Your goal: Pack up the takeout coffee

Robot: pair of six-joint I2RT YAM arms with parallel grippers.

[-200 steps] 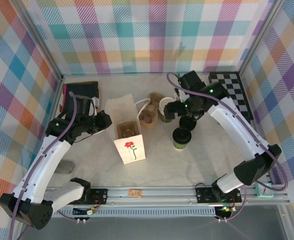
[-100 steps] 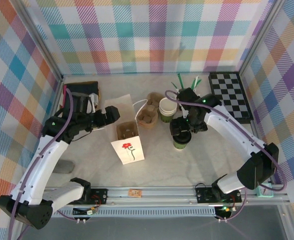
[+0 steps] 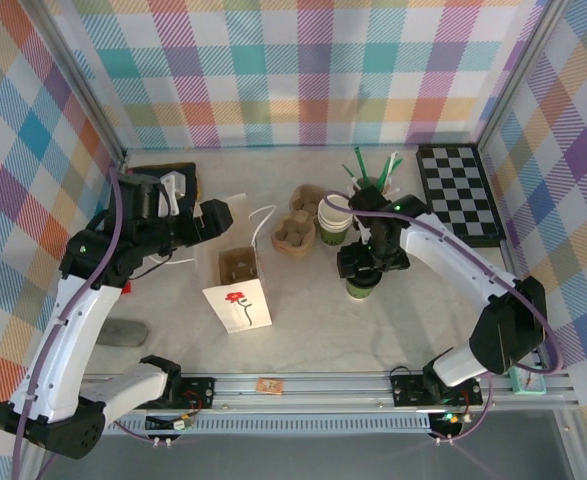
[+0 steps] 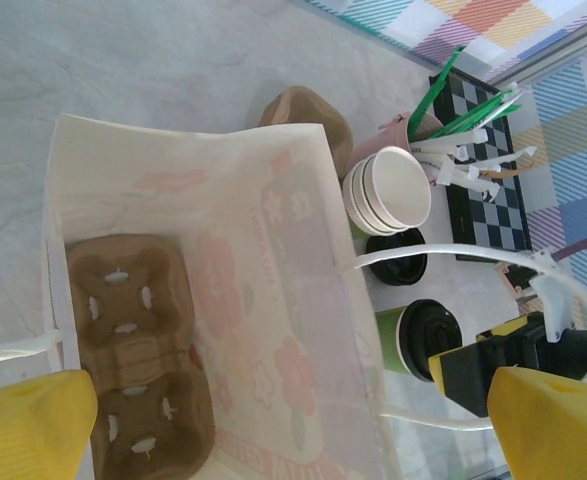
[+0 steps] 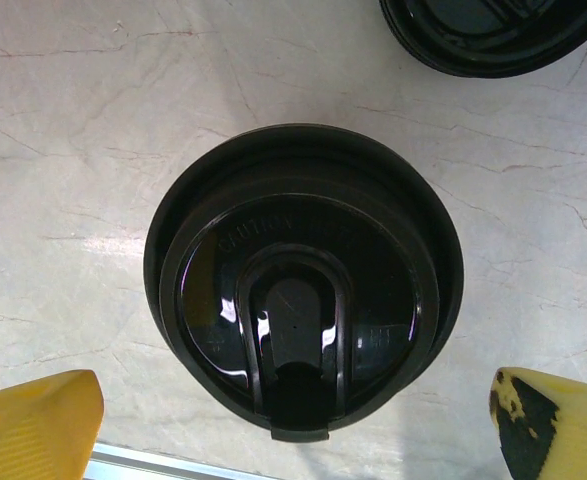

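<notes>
Hovering straight above the coffee cup (image 3: pixel 359 290), the right pincer (image 5: pixel 293 425) is wide open, one yellow finger (image 5: pixel 33 420) on each side of the black lid (image 5: pixel 303 280), neither touching it. The cup stands on the table (image 5: pixel 73 150) directly beneath this pincer, with a spare lid (image 5: pixel 493 35) just beyond it. To grip well, the pincer should drop until its fingers sit below the lid's rim, centred on the cup, then close gently on the paper wall so nothing crushes or tips. The left pincer (image 4: pixel 293 430), also open and empty, hangs over the paper bag (image 4: pixel 273 240), whose cardboard carrier (image 4: pixel 138 350) lies right below it.
</notes>
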